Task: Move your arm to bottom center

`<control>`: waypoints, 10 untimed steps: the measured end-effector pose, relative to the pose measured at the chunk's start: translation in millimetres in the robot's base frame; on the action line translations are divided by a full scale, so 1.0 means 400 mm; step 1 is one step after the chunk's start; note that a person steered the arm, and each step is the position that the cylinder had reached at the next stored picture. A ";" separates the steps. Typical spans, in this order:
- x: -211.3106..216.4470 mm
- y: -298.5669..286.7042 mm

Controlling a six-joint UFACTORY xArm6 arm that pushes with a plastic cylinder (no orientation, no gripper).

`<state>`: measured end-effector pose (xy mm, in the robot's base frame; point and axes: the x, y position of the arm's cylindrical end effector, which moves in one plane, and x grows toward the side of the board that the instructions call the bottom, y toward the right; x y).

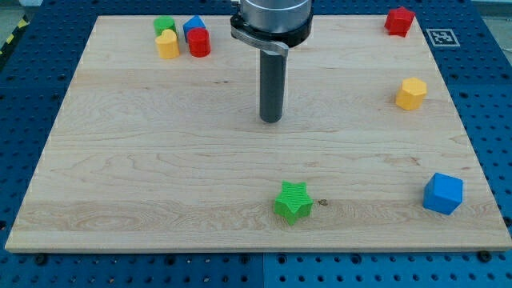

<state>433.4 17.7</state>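
In the camera view, my tip (pixel 272 120) is resting near the middle of the pale wooden bench (pixel 144 160), well above the green star-shaped block (pixel 294 201) sitting at the view's bottom centre. There is no end effector on this rod, so nothing is being grasped. A blue cube (pixel 443 194) is lying at bottom right.

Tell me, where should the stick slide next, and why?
Probably straight toward the view's bottom, drifting slightly left. My tip sits near the middle of the board, well above its bottom edge. The green star lies just right of that path near the bottom centre, so keeping a little left of it should avoid nudging it.
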 end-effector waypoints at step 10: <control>0.464 0.247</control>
<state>618.9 116.5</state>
